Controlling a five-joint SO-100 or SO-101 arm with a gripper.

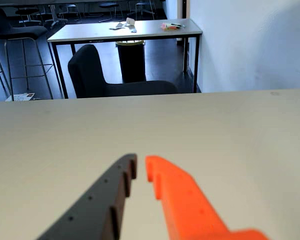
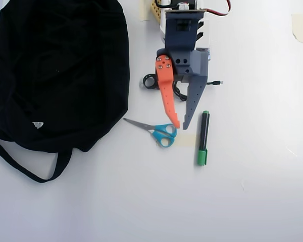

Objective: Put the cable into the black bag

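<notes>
In the overhead view the black bag (image 2: pixel 60 70) lies at the left, its strap looping toward the bottom left and a tiny white label near its lower edge. The cable (image 2: pixel 213 82) lies mostly hidden under my gripper; only a bit of its coil and the tail with the small plug stick out to the right. My gripper (image 2: pixel 181 125) hovers over it, pointing down the picture, with the orange and grey fingers almost together and nothing between them. The wrist view shows only the gripper (image 1: pixel 140 164) over bare tabletop; neither cable nor bag appears there.
A small thick black ring (image 2: pixel 150 81) lies left of the gripper. Blue-handled scissors (image 2: pixel 159 132) and a green marker (image 2: pixel 203 138) lie just beyond the fingertips. The table's far edge (image 1: pixel 190 95), a chair and another table show in the wrist view.
</notes>
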